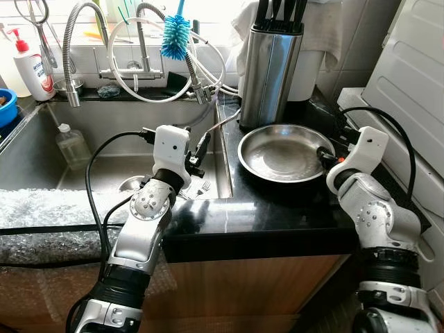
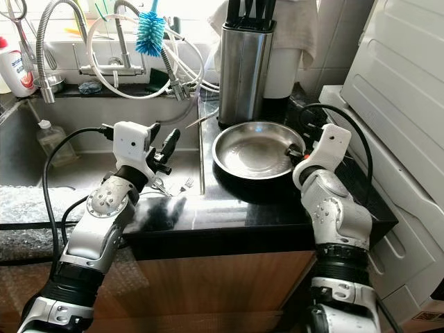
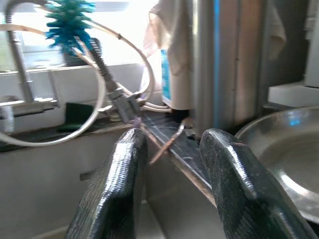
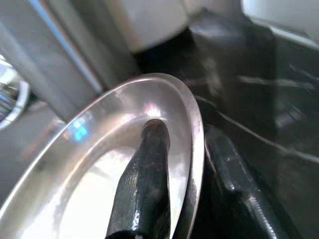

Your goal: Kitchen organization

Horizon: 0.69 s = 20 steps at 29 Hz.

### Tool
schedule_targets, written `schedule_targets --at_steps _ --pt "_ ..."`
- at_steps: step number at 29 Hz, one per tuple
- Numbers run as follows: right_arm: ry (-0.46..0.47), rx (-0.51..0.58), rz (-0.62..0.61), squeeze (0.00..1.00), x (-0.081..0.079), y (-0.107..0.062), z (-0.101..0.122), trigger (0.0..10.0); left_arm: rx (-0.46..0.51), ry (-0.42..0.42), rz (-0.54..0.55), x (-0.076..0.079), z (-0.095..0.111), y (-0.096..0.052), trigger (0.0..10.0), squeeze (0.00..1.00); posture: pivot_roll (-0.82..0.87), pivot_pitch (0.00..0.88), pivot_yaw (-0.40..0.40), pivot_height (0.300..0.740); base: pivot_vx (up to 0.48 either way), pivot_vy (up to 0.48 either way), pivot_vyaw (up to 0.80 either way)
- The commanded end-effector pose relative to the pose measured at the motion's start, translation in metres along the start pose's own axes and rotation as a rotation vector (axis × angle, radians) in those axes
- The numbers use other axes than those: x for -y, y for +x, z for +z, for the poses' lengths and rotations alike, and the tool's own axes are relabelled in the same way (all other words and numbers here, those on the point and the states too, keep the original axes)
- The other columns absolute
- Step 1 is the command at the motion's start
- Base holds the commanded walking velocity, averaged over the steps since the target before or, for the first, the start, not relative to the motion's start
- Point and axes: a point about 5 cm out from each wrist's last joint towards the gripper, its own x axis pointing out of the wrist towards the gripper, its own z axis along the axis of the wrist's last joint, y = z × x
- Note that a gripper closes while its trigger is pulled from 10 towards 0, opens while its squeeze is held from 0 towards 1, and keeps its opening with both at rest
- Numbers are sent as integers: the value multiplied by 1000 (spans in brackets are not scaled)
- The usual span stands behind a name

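Far left, at the sink's back corner: a soap bottle (image 1: 33, 64) with a red pump, and a blue bowl (image 1: 6, 104) cut off by the frame edge. Inside the sink (image 1: 41, 156), against the back wall, a small clear bottle (image 1: 71, 144); along the near rim, bubble wrap (image 1: 48, 215). On the ledge behind, a faucet (image 1: 76, 48) with a coiled spring neck, looped white hoses (image 1: 149, 94) and a blue bottle brush (image 1: 175, 36) standing upright. Over the sink's right side, close to the desk edge, the left hand (image 1: 200, 154), fingers (image 3: 117, 189) parted a narrow way and holding nothing, aimed toward the back of the desk. Below it on the sink floor, a fork (image 1: 201, 187) and possibly other cutlery, too small to tell. Just right of the sink, on the black desk (image 1: 277, 215), a thin utensil (image 1: 220, 123) lying across the left edge near the back. Behind, at the back edge, a tall steel knife block (image 1: 269, 69) with dark handles sticking up, a white cloth (image 1: 319, 35) draped just beside it. In front of the block, mid-desk, the steel pan (image 1: 281, 154), round and shiny, held tilted off the desk. At the pan's right rim, the right hand (image 1: 326, 155), closed over the rim: one finger (image 4: 144, 179) inside the bowl, the other outside against the wall. Far right, beyond the desk's right edge, a white appliance (image 1: 409, 76).
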Motion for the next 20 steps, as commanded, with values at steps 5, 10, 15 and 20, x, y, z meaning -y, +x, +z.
schedule_targets --at_steps 5,10,15,20 --pt "52 249 132 0 -20 -11 34 0 17 -52 71 -11 5 4 10000 0 -153 0 -41 740 0 0 0" --pt "29 404 238 0 -32 -21 41 10000 17 -216 134 -19 6 3 10000 0 -149 0 -45 740 0 0 0" --pt "-7 447 319 0 -36 -26 33 10000 10 -324 115 -18 5 3 10000 0 -145 0 -45 740 0 0 0" --pt "-60 443 337 0 -38 -27 26 10000 26 -431 121 -21 7 3 10000 1000 -143 0 -43 740 0 0 0"
